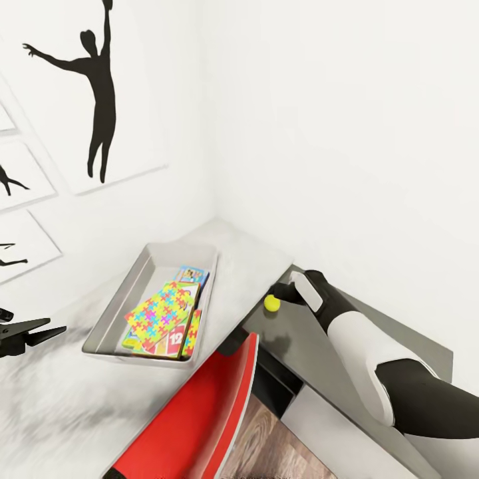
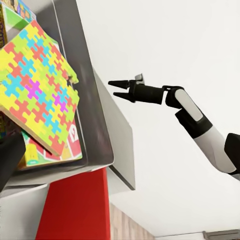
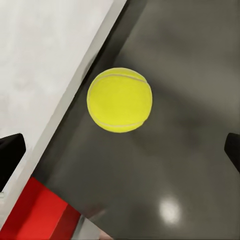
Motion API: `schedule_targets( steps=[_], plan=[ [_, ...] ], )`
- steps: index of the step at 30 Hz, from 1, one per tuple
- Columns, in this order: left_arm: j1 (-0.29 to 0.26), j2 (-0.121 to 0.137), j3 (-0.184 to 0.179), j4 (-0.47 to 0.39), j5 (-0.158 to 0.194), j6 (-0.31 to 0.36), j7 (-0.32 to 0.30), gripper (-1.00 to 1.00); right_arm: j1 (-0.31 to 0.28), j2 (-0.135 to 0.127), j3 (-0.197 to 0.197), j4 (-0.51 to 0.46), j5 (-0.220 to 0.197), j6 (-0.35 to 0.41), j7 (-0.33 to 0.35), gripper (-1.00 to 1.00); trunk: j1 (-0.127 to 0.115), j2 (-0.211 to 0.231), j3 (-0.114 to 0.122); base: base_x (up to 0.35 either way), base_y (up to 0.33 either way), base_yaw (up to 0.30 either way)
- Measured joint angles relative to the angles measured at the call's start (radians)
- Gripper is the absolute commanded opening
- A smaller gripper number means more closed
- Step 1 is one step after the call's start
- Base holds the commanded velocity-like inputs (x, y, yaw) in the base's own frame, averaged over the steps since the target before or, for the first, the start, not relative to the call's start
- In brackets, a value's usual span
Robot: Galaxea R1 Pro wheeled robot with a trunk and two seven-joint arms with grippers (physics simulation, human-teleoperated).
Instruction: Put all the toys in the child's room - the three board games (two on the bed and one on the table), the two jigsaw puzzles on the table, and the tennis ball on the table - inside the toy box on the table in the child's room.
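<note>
Right gripper [image 3: 120, 150] over ball [image 3: 119, 100], jaws apart.
Ball on dark table [image 1: 319, 346]; toy box [image 1: 116, 309] at 9 o'clock; left gripper [image 1: 40, 330] apart.

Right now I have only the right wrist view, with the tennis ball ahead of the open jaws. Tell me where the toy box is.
Observer: The toy box sits on the pale tabletop, left of the tennis ball in the head view.
Operator: List its contents.
Observer: A jigsaw puzzle lies tilted on top of printed game boxes.
Operator: Report the left gripper.
Observer: The left gripper hovers open beside the toy box, holding nothing.
</note>
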Motion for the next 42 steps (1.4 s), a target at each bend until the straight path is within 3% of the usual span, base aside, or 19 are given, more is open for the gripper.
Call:
schedule_targets(
  steps=[33,42],
  plan=[
    [0.0,0.003,0.0,0.0,-0.001,0.0,0.0,1.0,-0.015,-0.007,0.002,-0.044,0.002,0.001,0.0,1.0,0.0,0.0,-0.054,0.0,0.0,0.0],
    [0.0,0.004,0.0,0.0,-0.002,0.0,0.0,1.0,-0.053,-0.005,0.002,-0.047,0.001,0.004,0.0,1.0,0.0,0.0,-0.069,0.0,0.0,0.0]
  ],
)
